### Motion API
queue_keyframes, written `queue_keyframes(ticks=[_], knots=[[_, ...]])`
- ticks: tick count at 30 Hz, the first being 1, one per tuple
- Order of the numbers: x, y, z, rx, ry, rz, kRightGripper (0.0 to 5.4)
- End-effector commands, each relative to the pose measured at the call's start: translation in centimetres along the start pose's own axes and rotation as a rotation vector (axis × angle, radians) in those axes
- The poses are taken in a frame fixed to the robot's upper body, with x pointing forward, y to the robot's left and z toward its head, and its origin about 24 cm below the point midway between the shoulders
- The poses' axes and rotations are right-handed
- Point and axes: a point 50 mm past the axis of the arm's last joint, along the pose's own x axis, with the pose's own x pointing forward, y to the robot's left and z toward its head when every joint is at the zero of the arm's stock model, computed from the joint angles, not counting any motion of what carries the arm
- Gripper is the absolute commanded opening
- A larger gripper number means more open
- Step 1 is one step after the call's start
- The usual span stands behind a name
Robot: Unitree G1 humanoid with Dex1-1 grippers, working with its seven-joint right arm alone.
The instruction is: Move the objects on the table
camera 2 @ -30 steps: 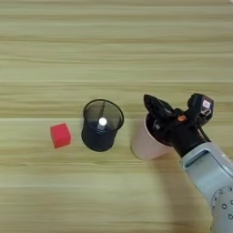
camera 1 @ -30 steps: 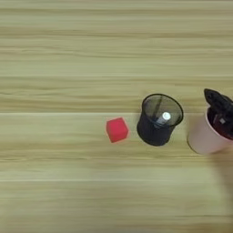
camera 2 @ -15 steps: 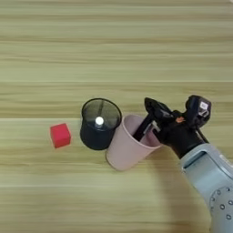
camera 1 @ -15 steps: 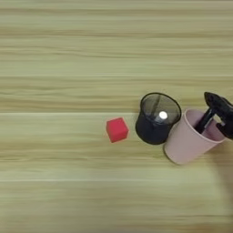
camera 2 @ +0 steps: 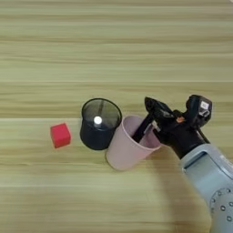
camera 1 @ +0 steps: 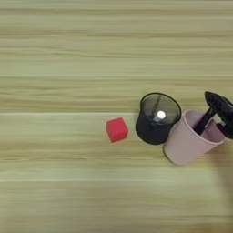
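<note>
A matt pale pink plastic cup (camera 2: 129,150) leans against a black wire-mesh holder (camera 2: 100,124) on a smooth wood-grain desk (camera 2: 113,50), beside a matt red block (camera 2: 60,135) and a silver metallic forearm (camera 2: 211,182).

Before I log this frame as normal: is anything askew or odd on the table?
Yes. The pink cup is tilted, its mouth toward the claw, which holds a black stick that reaches inside the rim. The cup leans close against the black mesh cup. The red cube sits apart on the table.
</note>
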Motion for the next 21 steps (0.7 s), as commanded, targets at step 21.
queue_keyframes(ticks=[21], knots=[[-0.7,2.8,3.9,-0.125,-0.162,0.107,0.70]])
